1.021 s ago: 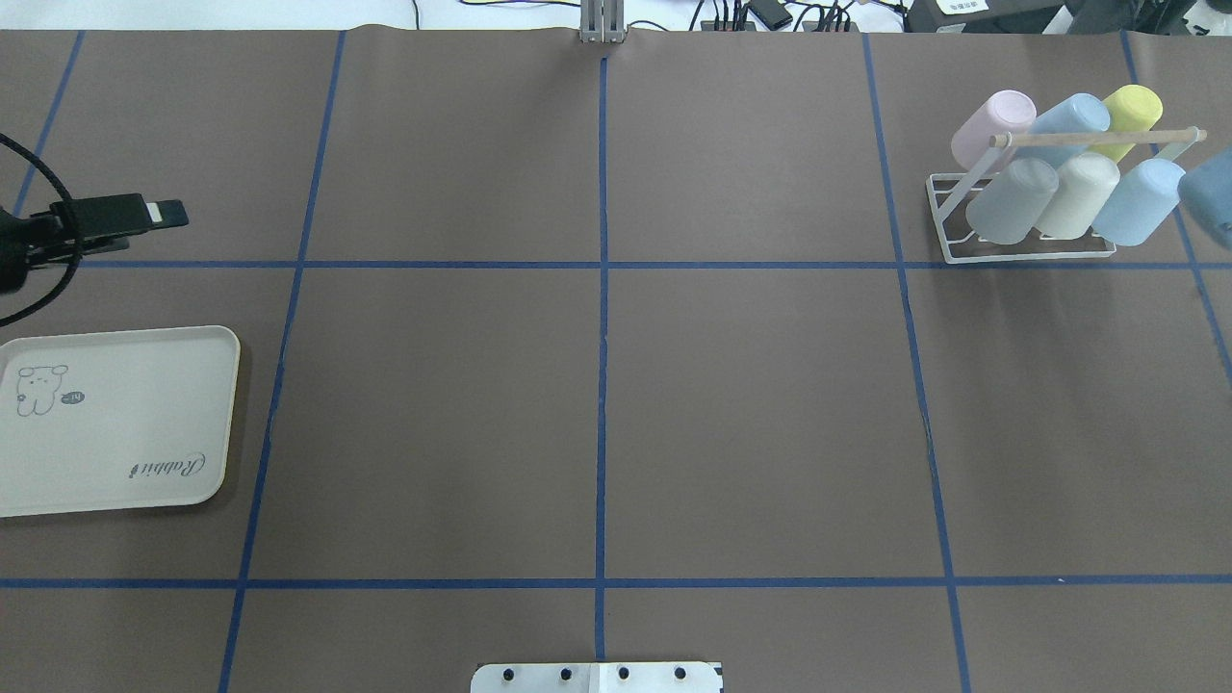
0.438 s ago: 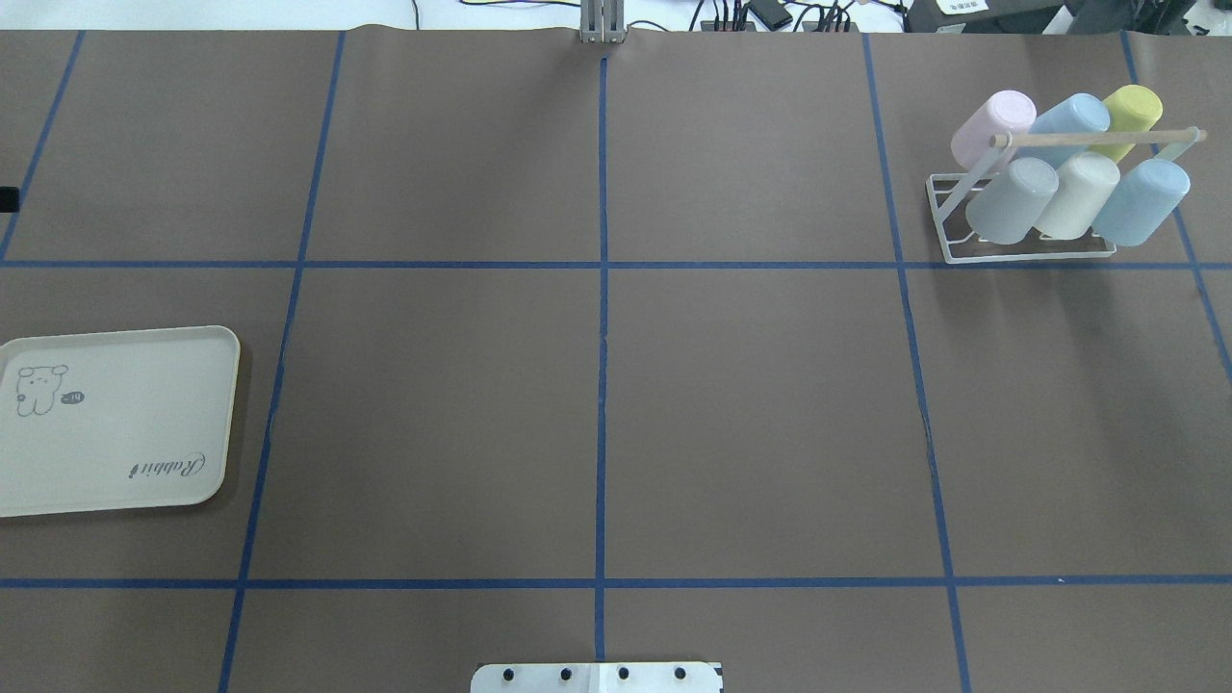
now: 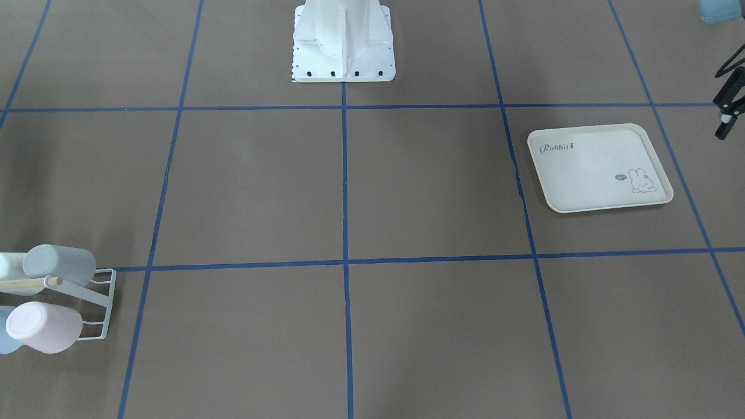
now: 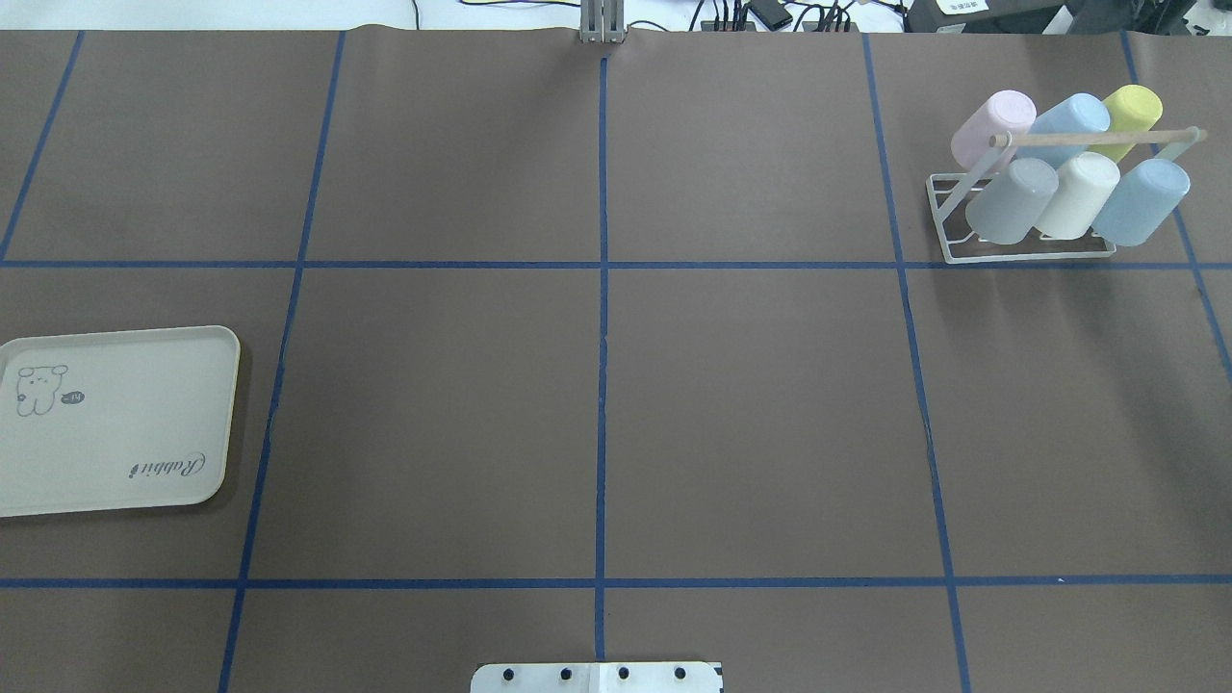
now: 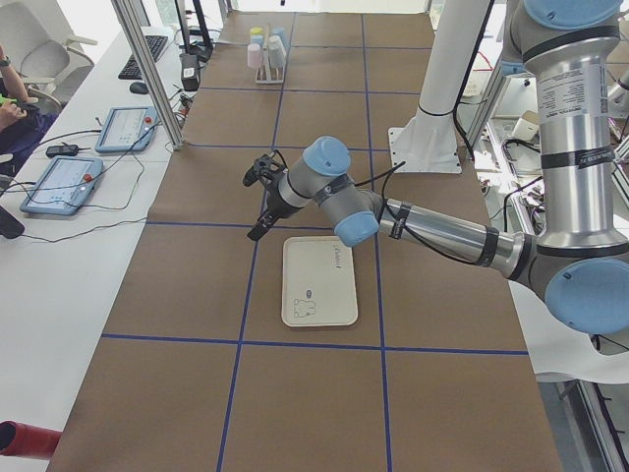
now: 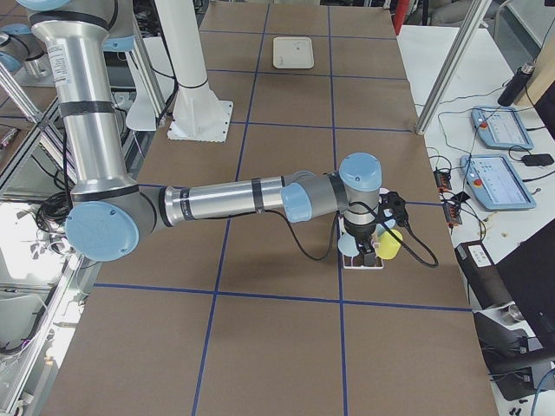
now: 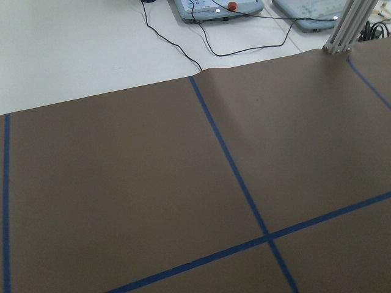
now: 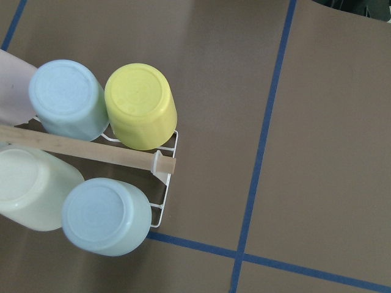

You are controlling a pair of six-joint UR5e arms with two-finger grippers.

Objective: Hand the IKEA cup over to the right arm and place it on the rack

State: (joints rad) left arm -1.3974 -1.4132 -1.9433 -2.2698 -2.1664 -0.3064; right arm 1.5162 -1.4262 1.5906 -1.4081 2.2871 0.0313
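Checking from the base outwards, overhead view as my clock face. Base plate point(image 4: 597, 677) is at 6 o'clock. The tray point(image 4: 115, 423) lies flat on the brown mat point(image 4: 751, 414) at 8 o'clock, rabbit print up.

The left gripper point(image 5: 256, 231) hangs above the mat just past the tray's far edge, roughly 9 o'clock and outside the overhead view. I only get a sliver of it in the front view, so I can't tell how wide the claw is.

The rack point(image 4: 948, 252) is far out at 2 o'clock, with the wooden rod point(image 4: 1097, 139) across its top. Six IKEA cups sit tilted, mouths down, in two rows:
- Nearer row: grey-blue cup point(image 4: 1011, 200), cream cup point(image 4: 1076, 195), near light blue cup point(image 4: 1141, 202).
- Farther row: pink cup point(image 4: 991, 125), far light blue cup point(image 4: 1068, 115), yellow cup point(image 4: 1131, 111).

I can't tell which one is the task's cup.

The right gripper point(image 6: 367, 254) hovers right over the rack. Its wrist camera looks down on the bottoms of the yellow and near light blue cups. That claw shows only in the side view, so I can't tell its state either.

Past the mat's far edge there are cables point(image 7: 183, 46) and pendants point(image 7: 217, 7) on the white bench.
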